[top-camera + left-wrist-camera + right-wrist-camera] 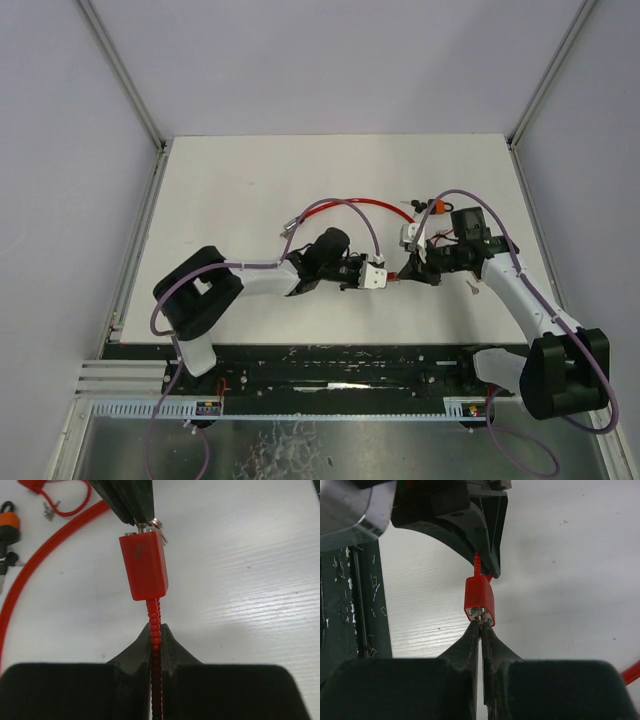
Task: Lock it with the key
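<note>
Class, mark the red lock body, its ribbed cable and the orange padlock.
red lock body [144, 566], left wrist view, middle of front face
ribbed cable [153, 617], left wrist view, stretch below the body
orange padlock [8, 521], left wrist view, its orange casing

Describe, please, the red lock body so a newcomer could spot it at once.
On the white table, find where the left end effector and right end effector meet. The red lock body is between them; unlike the thin red cable nearby, it is boxy.

table [240, 190]: white | walls [330, 60]: pale grey, behind and beside table | posts [121, 72]: metal, rising from table's far corners
</note>
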`<state>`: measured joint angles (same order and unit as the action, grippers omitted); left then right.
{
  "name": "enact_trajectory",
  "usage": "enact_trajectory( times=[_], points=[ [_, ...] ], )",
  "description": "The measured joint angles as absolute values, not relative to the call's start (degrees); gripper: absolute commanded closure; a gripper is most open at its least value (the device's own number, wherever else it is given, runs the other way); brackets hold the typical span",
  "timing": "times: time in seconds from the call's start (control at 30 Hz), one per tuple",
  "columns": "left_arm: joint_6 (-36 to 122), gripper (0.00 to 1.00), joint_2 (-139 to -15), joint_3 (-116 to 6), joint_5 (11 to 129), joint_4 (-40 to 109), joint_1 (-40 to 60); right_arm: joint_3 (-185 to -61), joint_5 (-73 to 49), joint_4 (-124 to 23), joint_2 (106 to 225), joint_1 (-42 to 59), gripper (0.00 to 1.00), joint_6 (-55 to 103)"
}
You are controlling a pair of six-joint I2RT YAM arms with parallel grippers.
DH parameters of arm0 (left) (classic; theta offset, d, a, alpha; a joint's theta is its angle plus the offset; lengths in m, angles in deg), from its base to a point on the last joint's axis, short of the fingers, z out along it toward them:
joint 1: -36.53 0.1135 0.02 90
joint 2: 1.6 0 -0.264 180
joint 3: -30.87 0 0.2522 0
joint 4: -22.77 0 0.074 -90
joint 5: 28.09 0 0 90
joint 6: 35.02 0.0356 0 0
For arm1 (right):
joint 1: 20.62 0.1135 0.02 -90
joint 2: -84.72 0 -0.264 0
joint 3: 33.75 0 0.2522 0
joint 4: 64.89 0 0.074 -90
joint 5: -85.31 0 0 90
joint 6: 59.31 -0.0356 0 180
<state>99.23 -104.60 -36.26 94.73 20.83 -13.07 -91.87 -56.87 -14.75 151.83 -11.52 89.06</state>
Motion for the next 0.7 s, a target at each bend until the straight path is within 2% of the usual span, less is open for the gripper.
enact_trajectory(
  times=[0.13, 0.33, 0.7],
  points=[
    [98.49, 1.0, -103.4, -33.68, 90.03, 14.99, -13.31, -93.14, -57.38, -15.65, 152.55, -11.54, 1.0, 86.31],
    [98.51, 1.0, -103.81, -35.75, 90.84, 16.5, -12.94, -93.21, -56.37, -15.58, 150.26, -11.69, 1.0, 88.65],
    [101.7, 1.0, -113.21, -53.72, 114.64, 41.17, -7.78, -87.7, -56.11, -11.93, 140.84, -11.8, 1.0, 113.21]
  ],
)
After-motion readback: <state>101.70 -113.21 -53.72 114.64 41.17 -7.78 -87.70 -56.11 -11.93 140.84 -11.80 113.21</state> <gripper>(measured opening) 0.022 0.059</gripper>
